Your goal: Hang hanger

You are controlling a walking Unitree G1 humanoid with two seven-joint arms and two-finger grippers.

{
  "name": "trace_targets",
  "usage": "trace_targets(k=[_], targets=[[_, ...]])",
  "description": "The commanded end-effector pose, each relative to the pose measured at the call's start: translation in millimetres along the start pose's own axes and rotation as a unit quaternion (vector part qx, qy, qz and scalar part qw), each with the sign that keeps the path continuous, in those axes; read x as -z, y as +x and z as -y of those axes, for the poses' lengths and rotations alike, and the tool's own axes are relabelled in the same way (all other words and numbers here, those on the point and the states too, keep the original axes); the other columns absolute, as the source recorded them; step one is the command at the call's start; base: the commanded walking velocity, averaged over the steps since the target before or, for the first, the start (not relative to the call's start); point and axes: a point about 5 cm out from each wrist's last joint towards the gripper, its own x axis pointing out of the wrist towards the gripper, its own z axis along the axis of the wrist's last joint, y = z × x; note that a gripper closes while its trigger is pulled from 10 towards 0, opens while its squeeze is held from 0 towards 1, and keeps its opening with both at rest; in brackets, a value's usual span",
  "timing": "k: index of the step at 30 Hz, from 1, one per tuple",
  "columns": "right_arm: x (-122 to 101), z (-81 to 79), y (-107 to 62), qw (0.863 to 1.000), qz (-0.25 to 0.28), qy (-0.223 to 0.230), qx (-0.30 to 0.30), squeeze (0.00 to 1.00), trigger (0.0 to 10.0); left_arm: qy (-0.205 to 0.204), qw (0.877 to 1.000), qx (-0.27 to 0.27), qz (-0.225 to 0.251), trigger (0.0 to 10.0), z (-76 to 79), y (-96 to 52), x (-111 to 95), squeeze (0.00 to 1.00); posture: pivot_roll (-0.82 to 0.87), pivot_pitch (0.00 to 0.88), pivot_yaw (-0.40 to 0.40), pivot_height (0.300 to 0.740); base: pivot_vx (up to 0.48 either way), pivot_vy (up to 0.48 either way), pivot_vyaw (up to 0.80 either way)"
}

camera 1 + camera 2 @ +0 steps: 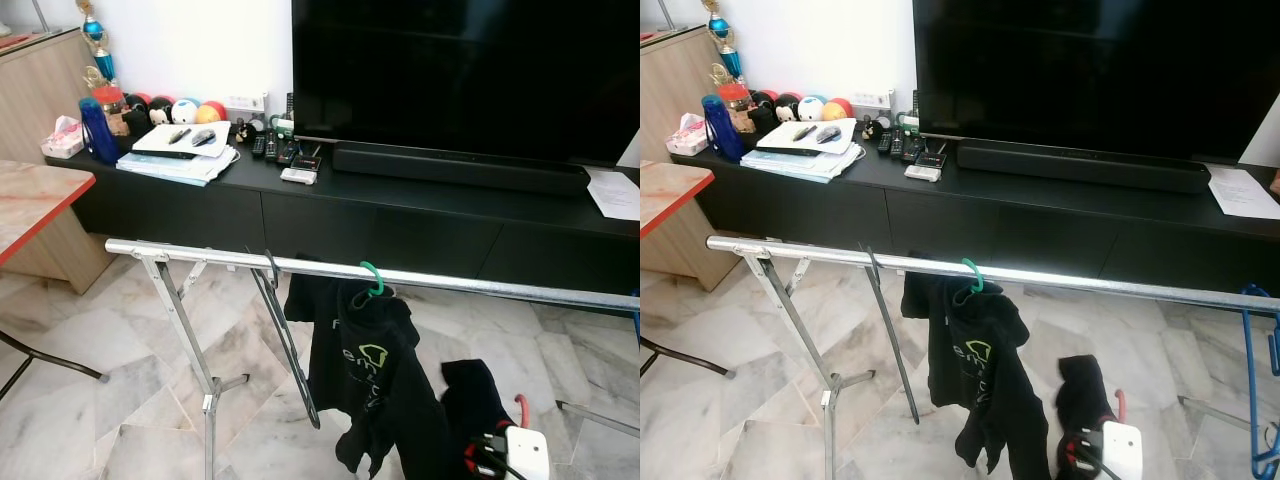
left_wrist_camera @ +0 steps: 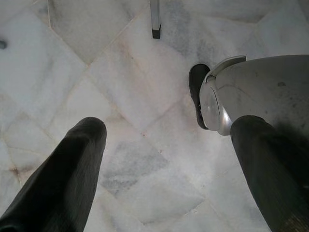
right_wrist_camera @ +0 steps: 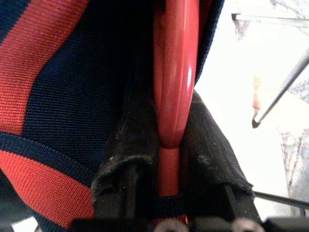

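So the right gripper (image 3: 170, 159) has its two black fingers clamped tight on a red hanger (image 3: 176, 72), with a navy and red striped garment (image 3: 58, 82) bunched up right against it. From the head camera the hanger's red hook (image 1: 520, 408) pokes up low down on the robot's right, next to the gripper's white housing (image 1: 525, 452) and well below the silver rail (image 1: 330, 266) of the drying rack. On that rail there's already a green hanger (image 1: 373, 278) carrying a black hoodie (image 1: 365, 375), and just to its left a bare dark hanger (image 1: 285, 335) hooked over the rail and dangling at a slant. A blue hanger (image 1: 1255, 380) shows at the rail's far right end. The left gripper (image 2: 164, 159) is hanging down pointed at the marble floor (image 2: 145, 96), fingers spread wide with nothing between them, beside the robot's own silver leg (image 2: 260, 92). Behind the rack sits a black TV cabinet (image 1: 380, 215) with a big TV (image 1: 470, 75), a soundbar (image 1: 460, 168), some remotes (image 1: 272, 148), colourful balls (image 1: 185, 110) and a blue bottle (image 1: 97, 130).
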Motion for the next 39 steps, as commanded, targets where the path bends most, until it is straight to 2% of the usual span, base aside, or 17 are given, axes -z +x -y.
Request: trace_targets(k=[1,11,19,24,29,39], targets=[[8.5,2.1,-1.7,1.000,-0.018,-0.004,-0.002,0.00,10.0,0.001,0.999,0.048,-0.018,10.0,26.4,-2.1,9.4,0.00,-0.02,0.046,-0.062,0.740,0.000,0.000,0.00],[22.3,-10.0,-4.8,0.999,-0.045,0.007,-0.021,0.00,10.0,-0.003,0.999,0.047,-0.017,10.0,26.0,-2.0,9.0,0.00,-0.01,0.051,-0.061,0.740,-0.221,0.000,0.00],[24.8,-7.9,-5.6,0.999,-0.047,0.009,-0.011,0.00,10.0,-0.004,0.999,0.047,-0.018,10.0,26.3,-2.0,9.2,0.00,-0.01,0.051,-0.063,0.740,-0.315,0.000,0.00],[26.5,-3.2,-5.9,0.998,-0.052,0.041,0.002,0.00,10.0,-0.005,0.999,0.047,-0.018,10.0,26.4,-1.9,8.8,0.00,-0.01,0.051,-0.062,0.740,-0.322,0.000,-0.26],[25.3,-2.9,-5.5,0.998,-0.051,0.040,0.001,0.00,10.0,-0.005,0.999,0.047,-0.017,10.0,25.9,-1.8,8.4,0.00,-0.01,0.050,-0.060,0.740,-0.323,0.000,-0.75],[22.0,-7.8,-4.5,0.998,-0.045,0.043,-0.007,0.00,10.0,-0.005,0.999,0.044,-0.016,10.0,24.0,-1.6,8.0,0.00,-0.01,0.047,-0.054,0.740,-0.325,0.000,0.00]])
